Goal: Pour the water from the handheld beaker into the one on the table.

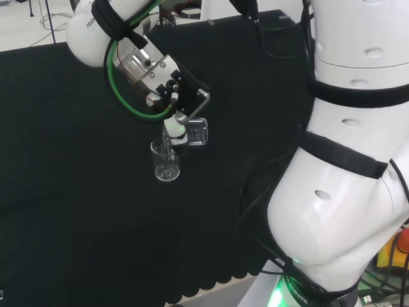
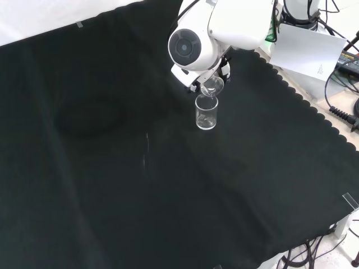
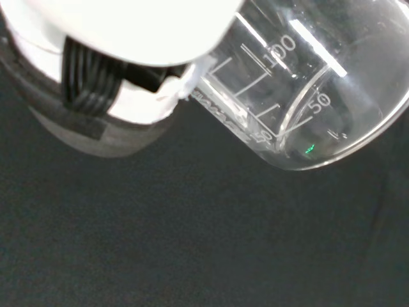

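While the front view hides the robot hand (image 1: 174,128), the head view shows it.

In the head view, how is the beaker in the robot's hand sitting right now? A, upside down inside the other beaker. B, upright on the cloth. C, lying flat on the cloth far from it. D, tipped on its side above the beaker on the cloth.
D: the handheld beaker, held by the hand, is tipped sideways just above the standing beaker.
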Controlling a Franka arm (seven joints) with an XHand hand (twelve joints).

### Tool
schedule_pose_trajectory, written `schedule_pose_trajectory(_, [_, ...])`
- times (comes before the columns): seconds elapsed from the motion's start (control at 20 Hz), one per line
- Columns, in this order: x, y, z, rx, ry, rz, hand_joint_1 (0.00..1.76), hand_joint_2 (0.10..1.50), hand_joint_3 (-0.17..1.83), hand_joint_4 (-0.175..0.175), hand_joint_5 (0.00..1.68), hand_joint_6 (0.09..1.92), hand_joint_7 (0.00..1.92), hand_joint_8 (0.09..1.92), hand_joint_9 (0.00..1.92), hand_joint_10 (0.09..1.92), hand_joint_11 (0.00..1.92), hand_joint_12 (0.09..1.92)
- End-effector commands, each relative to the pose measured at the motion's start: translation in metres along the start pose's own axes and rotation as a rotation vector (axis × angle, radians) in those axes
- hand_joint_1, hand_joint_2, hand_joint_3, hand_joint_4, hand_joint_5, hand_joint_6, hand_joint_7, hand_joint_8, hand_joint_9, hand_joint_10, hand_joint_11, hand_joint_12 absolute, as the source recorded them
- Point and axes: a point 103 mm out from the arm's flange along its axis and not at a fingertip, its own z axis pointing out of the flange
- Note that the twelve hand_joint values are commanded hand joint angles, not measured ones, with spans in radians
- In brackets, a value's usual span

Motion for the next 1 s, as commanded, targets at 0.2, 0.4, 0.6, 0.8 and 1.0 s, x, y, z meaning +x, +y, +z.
schedule_pose_trajectory(0.2, [0.0026, -0.0005, -0.0016, 0.022, -0.031, 0.014, 1.43, 0.72, 0.41, -0.175, 1.40, 0.30, 1.40, 0.37, 1.58, 0.09, 1.30, 0.62])
schedule_pose_trajectory(0.4, [0.0024, -0.0008, -0.0036, 0.036, -0.034, 0.016, 1.43, 0.72, 0.41, -0.175, 1.40, 0.30, 1.40, 0.37, 1.58, 0.09, 1.30, 0.62])
schedule_pose_trajectory(0.6, [0.0038, -0.0001, -0.0054, 0.054, -0.048, 0.023, 1.43, 0.72, 0.41, -0.175, 1.40, 0.30, 1.40, 0.37, 1.58, 0.09, 1.30, 0.62])
schedule_pose_trajectory(0.8, [0.0048, 0.0010, -0.0061, 0.066, -0.053, 0.024, 1.43, 0.72, 0.40, -0.175, 1.40, 0.30, 1.40, 0.37, 1.58, 0.09, 1.30, 0.62])
schedule_pose_trajectory(1.0, [0.0064, 0.0013, -0.0078, 0.077, -0.071, 0.032, 1.43, 0.72, 0.40, -0.175, 1.40, 0.30, 1.40, 0.37, 1.58, 0.09, 1.30, 0.62])
